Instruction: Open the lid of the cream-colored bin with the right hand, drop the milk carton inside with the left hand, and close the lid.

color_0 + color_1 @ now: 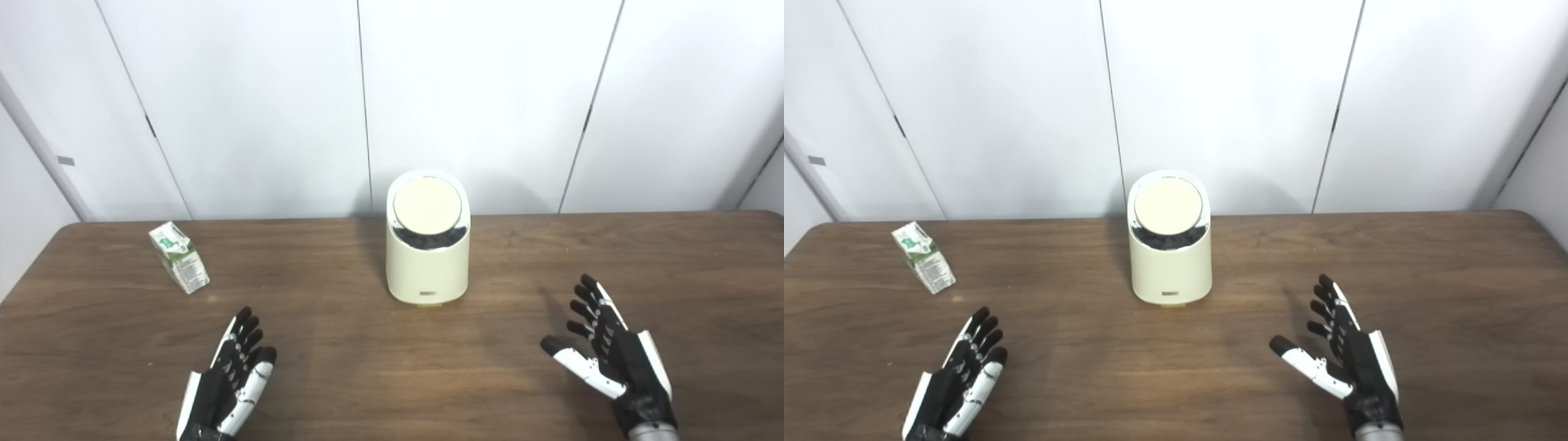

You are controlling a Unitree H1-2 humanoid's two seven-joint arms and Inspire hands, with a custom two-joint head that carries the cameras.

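Wooden table (343, 380) bears cream bin (428, 269) and milk carton (179, 257).

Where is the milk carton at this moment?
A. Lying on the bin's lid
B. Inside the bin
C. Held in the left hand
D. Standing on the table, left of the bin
D. The milk carton stands on the table, well left of the bin, and the left hand is open and apart from it.

Brown wooden table (367, 380), white panelled wall (478, 92) behind
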